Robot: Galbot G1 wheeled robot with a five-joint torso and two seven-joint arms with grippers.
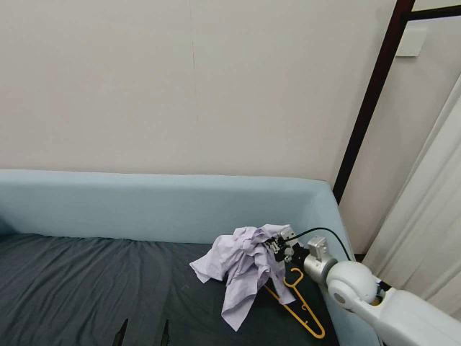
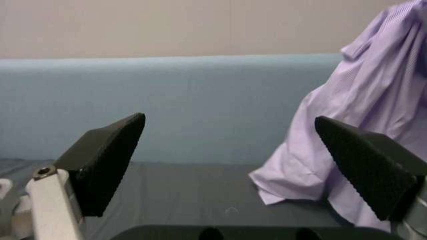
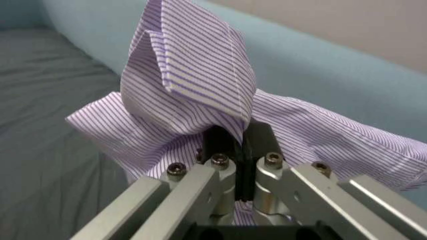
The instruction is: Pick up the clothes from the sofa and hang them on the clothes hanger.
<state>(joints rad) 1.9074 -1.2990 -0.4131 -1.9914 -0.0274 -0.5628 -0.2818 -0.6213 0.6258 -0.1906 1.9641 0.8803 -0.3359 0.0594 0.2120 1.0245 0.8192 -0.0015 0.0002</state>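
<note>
- Right tool [image 3: 230,150] is pressed together on a raised fold of the lilac pinstriped shirt [image 3: 190,85]. The cloth peaks above the jaws and drapes away on both sides of them.
- From the head camera, the right tool [image 1: 279,249] sits at the far right end of the sofa [image 1: 144,202], close to the armrest corner. The bulk of the shirt [image 1: 241,270] hangs and spreads to its left and below, with the lower hem resting on the dark seat cover [image 1: 86,281].
- Orange hanger [image 1: 299,303] lies flat on the seat just beneath the right tool, its upper part tucked under the shirt. Its long axis runs from under the cloth out toward the seat's front edge, on the robot's side.
- Left tool [image 2: 228,121] has its jaws spread wide with nothing between them. It is held up over the seat, well apart from the shirt, which lies ahead and to its right.
- Judgement: the shirt is gripped but not yet clear of the seat. The right arm is by far the nearer to both shirt and hanger. What comes next turns on the hanger lying directly below the pinch, part-covered by cloth.
- No brand, label or writing is readable on the shirt, hanger or sofa.
</note>
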